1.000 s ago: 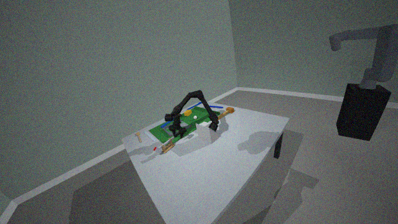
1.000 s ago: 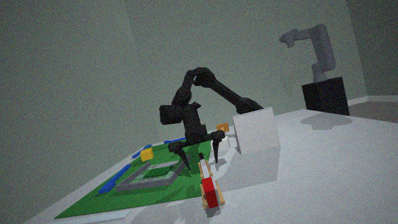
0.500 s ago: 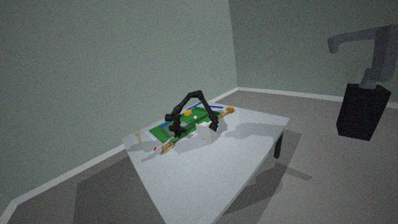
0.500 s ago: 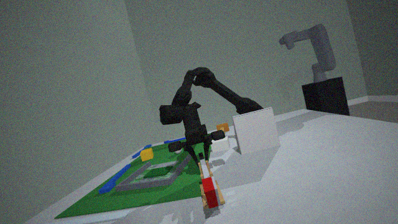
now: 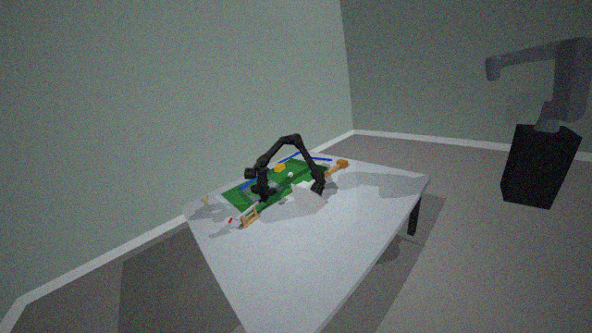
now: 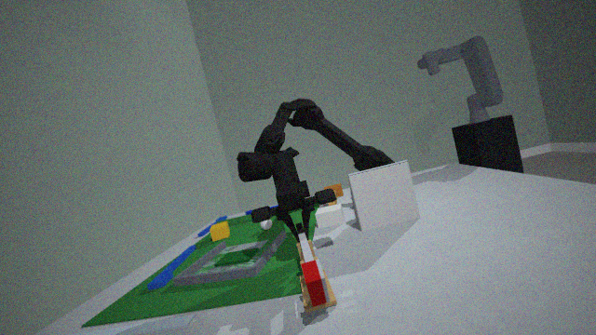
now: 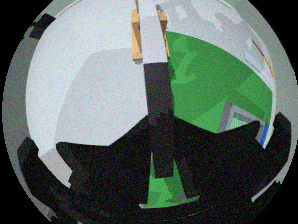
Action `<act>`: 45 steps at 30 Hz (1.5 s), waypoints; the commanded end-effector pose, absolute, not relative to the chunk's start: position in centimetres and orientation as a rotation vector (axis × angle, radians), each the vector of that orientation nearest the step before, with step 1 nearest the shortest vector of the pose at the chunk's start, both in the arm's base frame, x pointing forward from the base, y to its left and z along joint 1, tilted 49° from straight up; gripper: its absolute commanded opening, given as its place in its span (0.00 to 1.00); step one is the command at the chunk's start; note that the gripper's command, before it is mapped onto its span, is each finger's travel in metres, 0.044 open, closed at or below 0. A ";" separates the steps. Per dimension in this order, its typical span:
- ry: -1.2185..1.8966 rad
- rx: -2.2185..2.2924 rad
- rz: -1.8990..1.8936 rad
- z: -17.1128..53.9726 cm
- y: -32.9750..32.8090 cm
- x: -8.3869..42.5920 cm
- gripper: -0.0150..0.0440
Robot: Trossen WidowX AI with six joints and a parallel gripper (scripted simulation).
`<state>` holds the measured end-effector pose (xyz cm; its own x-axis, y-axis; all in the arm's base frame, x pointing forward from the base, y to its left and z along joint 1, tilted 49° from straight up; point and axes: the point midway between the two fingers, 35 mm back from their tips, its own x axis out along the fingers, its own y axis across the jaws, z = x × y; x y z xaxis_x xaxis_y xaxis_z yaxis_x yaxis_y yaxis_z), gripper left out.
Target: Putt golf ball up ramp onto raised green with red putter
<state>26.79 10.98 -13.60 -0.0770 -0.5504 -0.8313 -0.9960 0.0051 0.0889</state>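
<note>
The putter has a red head, white shaft and black grip. Its shaft rests in a wooden stand. My gripper is shut on the black grip, with a finger on each side. The white golf ball is on the green mat, behind a grey-walled square frame. My arm partly hides the course; I cannot tell the ramp's exact outline.
A yellow block and blue strips line the mat's far side. An orange block stands at the far end. A white upright panel and a white block stand beside the arm.
</note>
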 end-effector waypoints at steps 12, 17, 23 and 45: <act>1.662 -1.588 0.967 -7.9 17.7 27.2 0.25; 1.672 -1.571 0.906 -7.1 16.4 27.6 0.25; 1.677 -1.491 0.753 -3.9 14.8 28.4 0.25; 1.635 -1.175 0.224 7.1 7.8 28.8 0.25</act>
<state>29.06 8.65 5.91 0.0343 -0.5691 -0.8216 -0.8118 0.4636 -0.3550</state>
